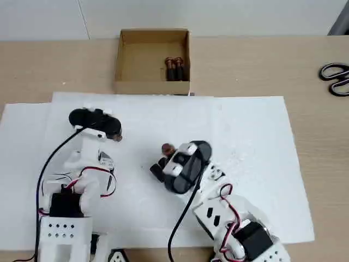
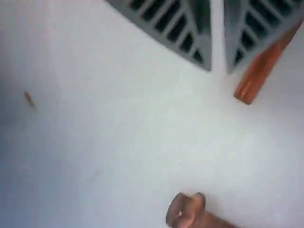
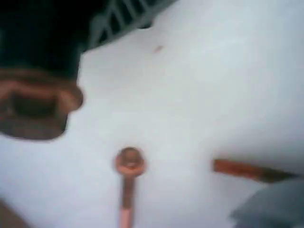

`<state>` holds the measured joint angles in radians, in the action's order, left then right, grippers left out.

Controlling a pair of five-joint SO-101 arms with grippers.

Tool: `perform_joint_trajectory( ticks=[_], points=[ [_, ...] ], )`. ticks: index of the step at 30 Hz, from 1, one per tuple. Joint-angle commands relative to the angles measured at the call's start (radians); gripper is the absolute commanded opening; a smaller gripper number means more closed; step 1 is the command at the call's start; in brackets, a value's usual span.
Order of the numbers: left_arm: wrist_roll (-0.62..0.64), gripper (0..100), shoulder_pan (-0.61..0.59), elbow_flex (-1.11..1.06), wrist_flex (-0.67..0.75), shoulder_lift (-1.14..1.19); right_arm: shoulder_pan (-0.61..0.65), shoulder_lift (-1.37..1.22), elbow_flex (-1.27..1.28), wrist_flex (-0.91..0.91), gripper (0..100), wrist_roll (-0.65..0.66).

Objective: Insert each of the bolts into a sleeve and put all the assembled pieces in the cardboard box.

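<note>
A black sleeve (image 3: pixel 33 104) is clamped in the right gripper (image 1: pixel 163 158). The left gripper (image 2: pixel 218 66) is nearly closed, empty, just beside an orange rod (image 2: pixel 259 71). A bolt (image 3: pixel 128 166) is laid on white paper (image 1: pixel 251 136) nearby.

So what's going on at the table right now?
Two assembled pieces lie in the box. The right gripper holds a bolt set in a sleeve over the paper. A bolt lies loose on the paper, near both grippers. The left gripper hangs low close to that bolt, with an orange piece beside it that I cannot identify.
</note>
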<state>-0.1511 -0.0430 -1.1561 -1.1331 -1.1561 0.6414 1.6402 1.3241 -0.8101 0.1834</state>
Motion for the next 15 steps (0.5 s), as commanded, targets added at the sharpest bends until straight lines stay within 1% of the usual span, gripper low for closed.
perform_joint_trajectory(
  ticks=[1,3,7,9,12,15],
  points=[
    [-0.002,12,-0.011,-0.074,0.091,-0.005,-0.074,-0.001,-0.017,0.067,0.3,0.009],
    [0.0,17,-0.011,-0.125,0.135,-0.006,-0.11,-0.018,-0.023,0.081,0.3,0.008],
    [-0.005,18,-0.011,-0.197,0.221,-0.005,-0.177,-0.139,-0.097,0.162,0.3,0.003],
    [-0.005,18,-0.005,-0.242,0.278,-0.005,-0.211,-0.254,-0.169,0.206,0.3,-0.014],
    [-0.005,18,-0.005,-0.292,0.342,-0.003,-0.257,-0.475,-0.321,0.219,0.3,-0.101],
    [-0.005,18,-0.005,-0.295,0.35,-0.006,-0.282,-0.69,-0.489,0.222,0.3,-0.161]
  ],
)
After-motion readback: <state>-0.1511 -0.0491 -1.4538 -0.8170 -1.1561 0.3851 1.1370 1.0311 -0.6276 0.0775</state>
